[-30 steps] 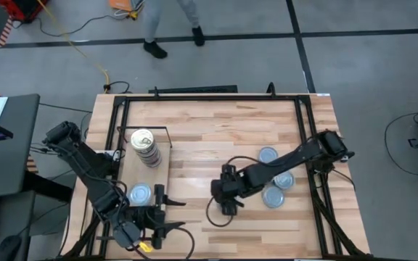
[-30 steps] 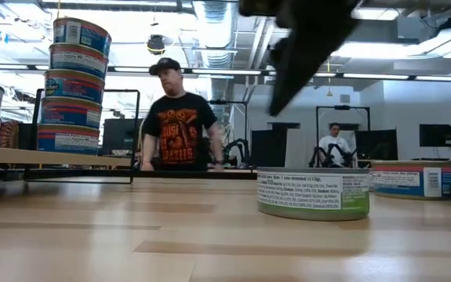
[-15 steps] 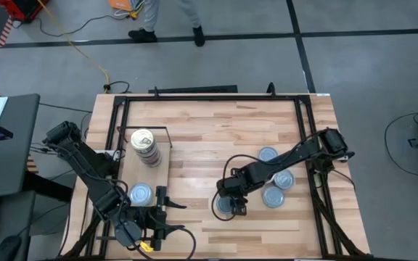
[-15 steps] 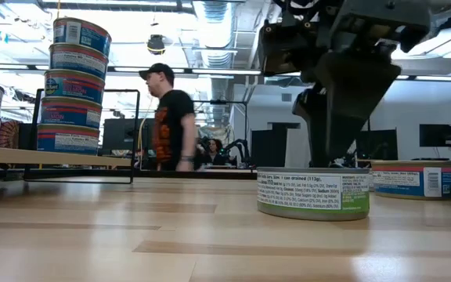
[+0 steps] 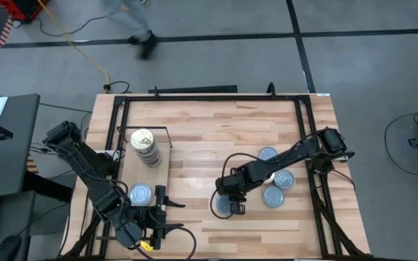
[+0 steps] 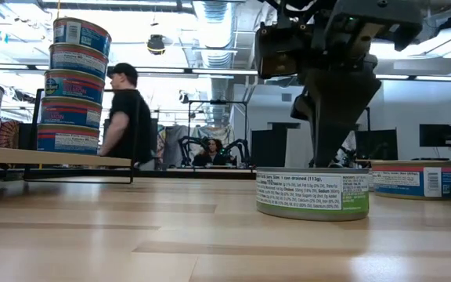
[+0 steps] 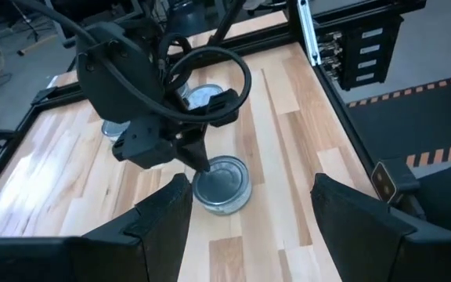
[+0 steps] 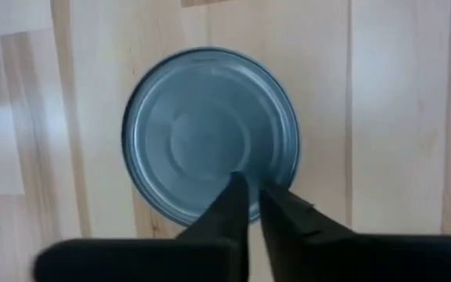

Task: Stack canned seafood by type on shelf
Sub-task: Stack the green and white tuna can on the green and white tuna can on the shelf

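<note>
1. Right pincer [image 5: 231,202] is over the lone tin [image 5: 226,206] on the near-middle surface [image 5: 216,138]. Its fingers [image 8: 237,205] are clenched nearly together, tips on the tin's pale blue-silver lid close to the rim. They pinch nothing; the tin is not held.
2. Three more blue-topped tins [image 5: 276,185] lie just right of it, near the right arm's reach.
3. The shelf [image 5: 154,174] is at the left of the surface. On it stands a gold-topped stack [image 5: 144,147] at the far end and a blue-topped stack of two tins nearer.
4. Left pincer [image 5: 160,215] waits by the near-left edge, fingers spread, holding nothing.
5. Handling, my judgement: a rigid metal can, low and flat, probably moderately heavy for its size if full. Lid is smooth and will likely be slippery; the paper label [image 6: 313,193] round the wall should give better friction.
6. Best hold, I think: fingers spread across the full width, pressing on opposite sides of the wall, low enough to clear the rim lip.
7. Risk: a push on the lid edge may tip or skid the tin.
</note>
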### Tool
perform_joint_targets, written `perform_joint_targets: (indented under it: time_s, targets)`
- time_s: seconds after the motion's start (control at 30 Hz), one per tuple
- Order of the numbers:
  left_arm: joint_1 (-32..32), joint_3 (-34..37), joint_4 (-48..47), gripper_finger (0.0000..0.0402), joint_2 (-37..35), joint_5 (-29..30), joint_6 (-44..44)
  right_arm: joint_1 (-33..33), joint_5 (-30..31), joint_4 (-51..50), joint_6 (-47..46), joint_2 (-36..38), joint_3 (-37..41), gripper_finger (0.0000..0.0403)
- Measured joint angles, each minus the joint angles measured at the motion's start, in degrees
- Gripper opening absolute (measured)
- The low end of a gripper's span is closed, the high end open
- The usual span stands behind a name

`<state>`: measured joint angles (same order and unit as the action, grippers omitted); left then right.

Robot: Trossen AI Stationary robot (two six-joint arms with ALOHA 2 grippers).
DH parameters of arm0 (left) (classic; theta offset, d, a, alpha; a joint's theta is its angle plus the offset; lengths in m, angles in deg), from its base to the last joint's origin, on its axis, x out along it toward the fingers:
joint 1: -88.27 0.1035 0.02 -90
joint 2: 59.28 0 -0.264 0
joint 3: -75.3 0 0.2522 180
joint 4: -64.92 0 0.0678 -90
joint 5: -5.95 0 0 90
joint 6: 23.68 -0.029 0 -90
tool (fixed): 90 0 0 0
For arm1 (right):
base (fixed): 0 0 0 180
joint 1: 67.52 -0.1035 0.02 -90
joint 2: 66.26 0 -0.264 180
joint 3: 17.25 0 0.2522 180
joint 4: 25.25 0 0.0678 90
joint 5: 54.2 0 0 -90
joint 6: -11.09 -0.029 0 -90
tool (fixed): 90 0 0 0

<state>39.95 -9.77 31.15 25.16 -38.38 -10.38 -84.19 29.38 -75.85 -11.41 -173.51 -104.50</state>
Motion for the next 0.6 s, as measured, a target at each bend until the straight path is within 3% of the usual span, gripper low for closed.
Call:
perform_joint_targets:
  time_s: [0.17,0.43,0.6]
  targets:
    - [0.0,0.0,0.0,0.0251,0.0,0.0,0.0,0.0,0.5,-0.6,-0.2,-0.8,0.0,0.0017]
    - [0.0,0.0,-0.2,0.0251,0.0,0.0,0.1,0.9,1.5,-2.2,-0.9,-0.7,0.0,0.0033]
    - [0.0,0.0,-0.4,0.0251,0.0,0.0,0.5,1.1,1.5,-2.6,-1.1,-0.6,0.0,0.0018]
